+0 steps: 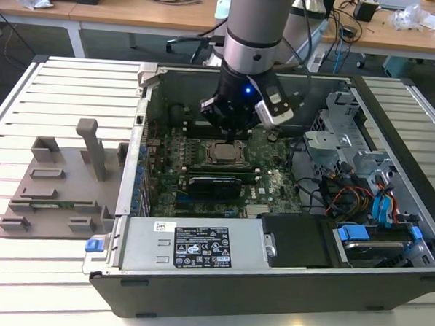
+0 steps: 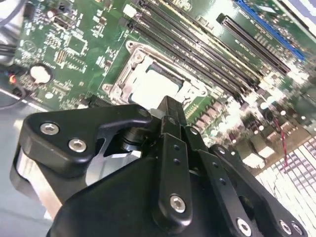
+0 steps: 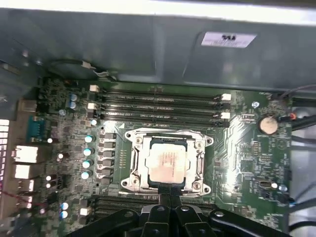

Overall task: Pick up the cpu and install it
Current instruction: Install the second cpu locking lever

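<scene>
The cpu (image 3: 168, 164) lay in the socket (image 3: 167, 163), the tool (image 3: 170, 201) just above, closed and holding nothing. A clean, straight clearance would probably leave it seated squarely.

White slatted table (image 1: 54, 81); open computer case (image 1: 269, 282) and grey tray (image 1: 56, 176) on it.

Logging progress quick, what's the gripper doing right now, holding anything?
Gripper: shut, holding nothing; it hovers over the cpu, which sits in the motherboard socket.
</scene>
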Motion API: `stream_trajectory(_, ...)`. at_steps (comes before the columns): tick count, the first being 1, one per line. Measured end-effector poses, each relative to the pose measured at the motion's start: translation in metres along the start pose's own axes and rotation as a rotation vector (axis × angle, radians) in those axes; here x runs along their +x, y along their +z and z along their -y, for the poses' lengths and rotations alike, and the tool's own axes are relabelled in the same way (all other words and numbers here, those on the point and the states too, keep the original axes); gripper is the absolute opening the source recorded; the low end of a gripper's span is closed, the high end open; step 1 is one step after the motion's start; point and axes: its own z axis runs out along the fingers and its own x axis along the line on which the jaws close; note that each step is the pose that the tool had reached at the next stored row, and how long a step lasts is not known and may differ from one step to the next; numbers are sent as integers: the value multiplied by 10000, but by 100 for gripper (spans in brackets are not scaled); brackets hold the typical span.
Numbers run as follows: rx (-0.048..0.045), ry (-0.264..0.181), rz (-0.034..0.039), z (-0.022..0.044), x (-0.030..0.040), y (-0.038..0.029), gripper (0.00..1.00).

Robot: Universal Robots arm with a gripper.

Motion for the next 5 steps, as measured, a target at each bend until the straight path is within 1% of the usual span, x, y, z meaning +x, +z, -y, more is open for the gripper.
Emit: stream_trajectory(5, -2, 1, 1, -1, 1, -6, 11)
